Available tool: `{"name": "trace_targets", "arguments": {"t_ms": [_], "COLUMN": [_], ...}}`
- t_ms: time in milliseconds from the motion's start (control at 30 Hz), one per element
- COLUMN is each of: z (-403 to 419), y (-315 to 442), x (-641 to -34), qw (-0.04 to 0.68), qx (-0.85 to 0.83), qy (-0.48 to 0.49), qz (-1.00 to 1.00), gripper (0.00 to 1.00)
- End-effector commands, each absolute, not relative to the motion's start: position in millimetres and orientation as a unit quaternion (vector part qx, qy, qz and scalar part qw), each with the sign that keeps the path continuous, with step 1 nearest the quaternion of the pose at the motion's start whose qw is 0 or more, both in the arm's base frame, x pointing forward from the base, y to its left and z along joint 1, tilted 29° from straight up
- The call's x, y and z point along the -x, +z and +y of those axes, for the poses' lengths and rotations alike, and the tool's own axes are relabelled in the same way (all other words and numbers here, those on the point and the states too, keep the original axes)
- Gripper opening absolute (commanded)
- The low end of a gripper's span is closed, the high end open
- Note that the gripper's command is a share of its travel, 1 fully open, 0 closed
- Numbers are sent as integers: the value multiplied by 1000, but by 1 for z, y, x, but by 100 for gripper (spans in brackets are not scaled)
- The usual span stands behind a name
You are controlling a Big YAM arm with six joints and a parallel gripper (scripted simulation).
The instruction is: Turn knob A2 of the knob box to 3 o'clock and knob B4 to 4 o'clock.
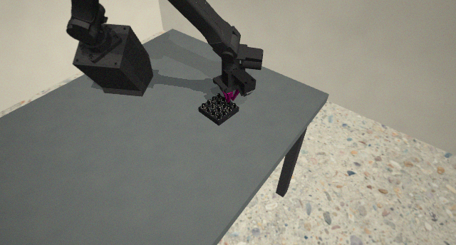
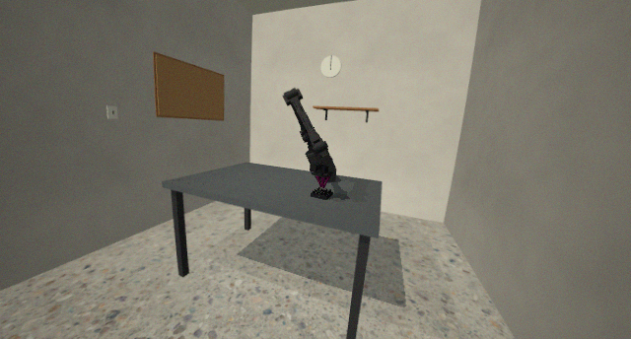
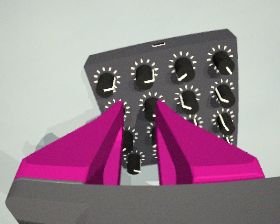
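The knob box (image 1: 219,122) (image 2: 321,196) (image 3: 122,62) stands on the table; its socket edge is at the top of the wrist view. Knob A2 (image 3: 144,74) shows its top line pointing right, at about 3 o'clock. Knob B4 (image 3: 223,95) shows its top line pointing downward. My gripper (image 1: 231,100) (image 2: 322,187) (image 3: 139,111) is open by a narrow gap and empty. Its magenta fingertips hang above the box; in the wrist view they lie below A2, over row B. The fingers hide parts of the lower rows.
Knob A1 (image 3: 106,82) and knob A3 (image 3: 183,69) flank A2. Knob A4 (image 3: 221,61) is above B4, and knob B3 (image 3: 188,100) is left of it. Knob B2 (image 3: 151,107) is partly behind the right finger. The arm's base block (image 1: 117,67) stands on the table (image 1: 125,149).
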State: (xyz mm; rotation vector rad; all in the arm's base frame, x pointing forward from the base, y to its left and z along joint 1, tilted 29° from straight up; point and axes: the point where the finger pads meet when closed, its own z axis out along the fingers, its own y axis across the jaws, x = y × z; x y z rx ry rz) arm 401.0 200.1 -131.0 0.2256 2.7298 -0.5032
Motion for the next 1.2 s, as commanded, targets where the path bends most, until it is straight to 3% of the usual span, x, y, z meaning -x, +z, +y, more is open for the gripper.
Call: {"name": "trace_targets", "arguments": {"t_ms": [0, 833, 1167], "z": [202, 202, 156], "y": [-127, -127, -90], "x": [-401, -401, -378], "qw": [180, 180, 165], "qx": [-84, -84, 43], "qy": [-178, -178, -192], "qz": [964, 964, 966], "gripper": [18, 18, 18]}}
